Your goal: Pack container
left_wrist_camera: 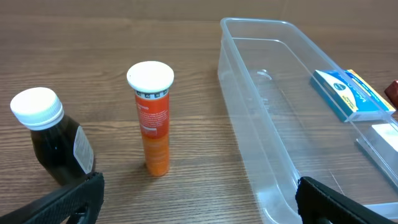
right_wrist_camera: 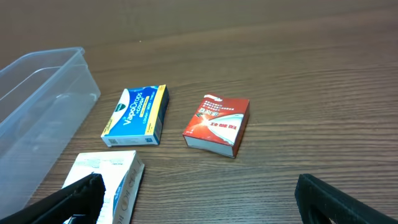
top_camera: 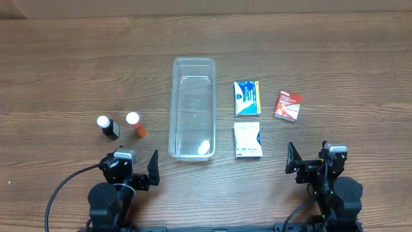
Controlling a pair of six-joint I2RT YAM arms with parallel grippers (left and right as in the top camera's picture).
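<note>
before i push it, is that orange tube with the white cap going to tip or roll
The orange tube stands upright, tall on a narrow base, so a push near its white cap would probably topple it. It looks round, so once down it would likely roll. Its smooth sides may slip in a light grip.

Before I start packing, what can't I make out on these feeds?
- Left wrist: the label on the dark bottle faces sideways, unreadable.
- Left wrist: the red box is only a sliver at the right edge.
- Right wrist: the white box is cut off by the bottom edge.
- Overhead: print on the blue box is too small to read.
</note>
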